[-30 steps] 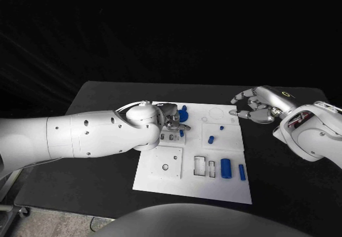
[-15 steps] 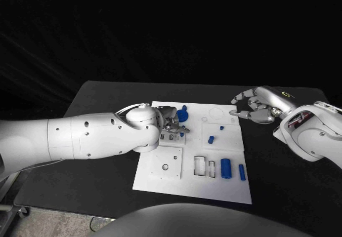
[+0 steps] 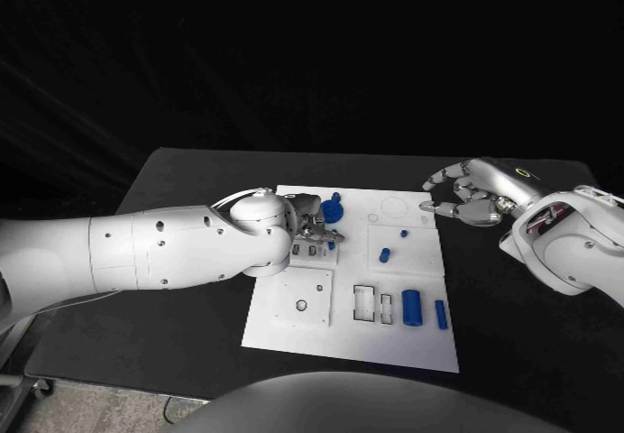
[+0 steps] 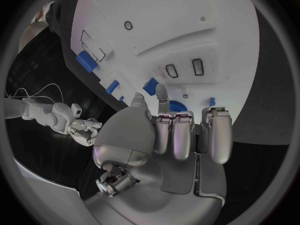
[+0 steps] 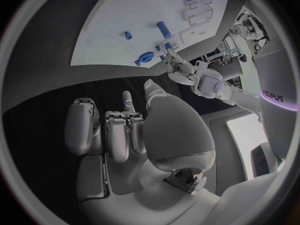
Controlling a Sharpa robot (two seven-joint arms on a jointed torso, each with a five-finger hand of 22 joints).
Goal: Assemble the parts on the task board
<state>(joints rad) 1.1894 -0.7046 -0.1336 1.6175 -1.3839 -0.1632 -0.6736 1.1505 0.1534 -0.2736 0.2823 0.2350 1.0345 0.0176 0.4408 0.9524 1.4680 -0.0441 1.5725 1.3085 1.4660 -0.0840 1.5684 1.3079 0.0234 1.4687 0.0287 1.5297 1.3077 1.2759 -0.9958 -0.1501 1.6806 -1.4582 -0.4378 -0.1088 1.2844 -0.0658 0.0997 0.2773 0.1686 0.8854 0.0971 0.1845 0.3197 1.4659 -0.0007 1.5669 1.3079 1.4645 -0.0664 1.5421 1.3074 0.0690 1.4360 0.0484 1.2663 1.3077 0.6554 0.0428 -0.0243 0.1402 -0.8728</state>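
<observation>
Your left hand (image 3: 312,230), fingers curled over the far-left part of the task board (image 3: 302,332) beside the round blue part (image 3: 334,212), may knock it askew; whether it pinches anything, you cannot tell

Dim black surroundings, brightly lit white task board (image 3: 351,307), fisheye bending in both wrist views.

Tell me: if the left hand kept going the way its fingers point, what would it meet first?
Probably the small blue block right at the left hand's thumb and index fingertips. Depth is unclear, so the fingers may already touch it.
</observation>
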